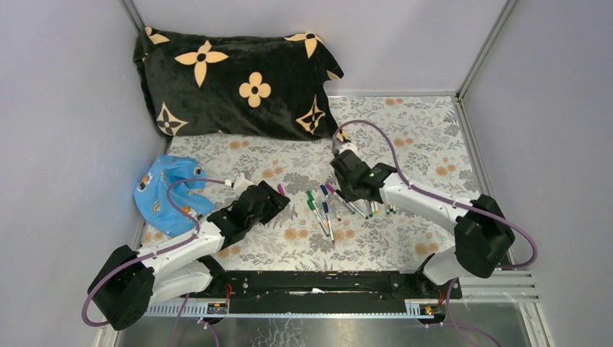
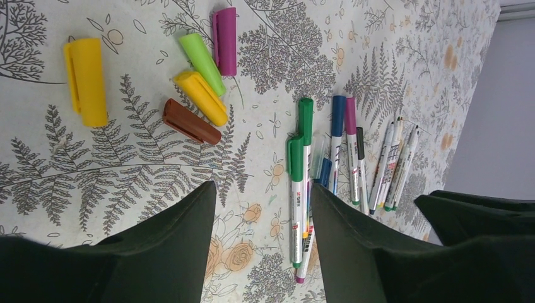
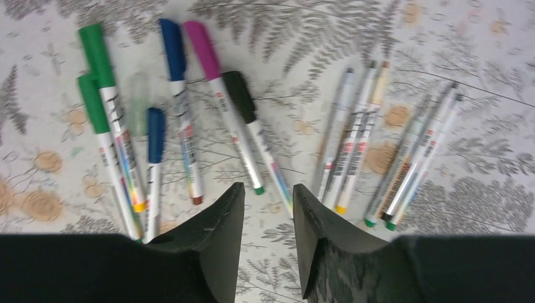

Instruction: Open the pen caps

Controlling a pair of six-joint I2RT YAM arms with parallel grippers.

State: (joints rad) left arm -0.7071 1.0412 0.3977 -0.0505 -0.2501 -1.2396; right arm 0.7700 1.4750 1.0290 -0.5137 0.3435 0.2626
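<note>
Several loose pen caps lie together in the left wrist view: two yellow, a green, a purple and a brown one. The pens lie side by side mid-table. In the right wrist view, two green, two blue, a magenta and a black pen still wear caps; several bare pens lie right of them. My left gripper is open and empty, left of the pens. My right gripper is open narrowly and empty, just above the black pen's tail.
A black pillow with tan flowers fills the back left. A blue cloth lies at the left edge beside the left arm. The floral tablecloth covers the table; grey walls close in left, back and right.
</note>
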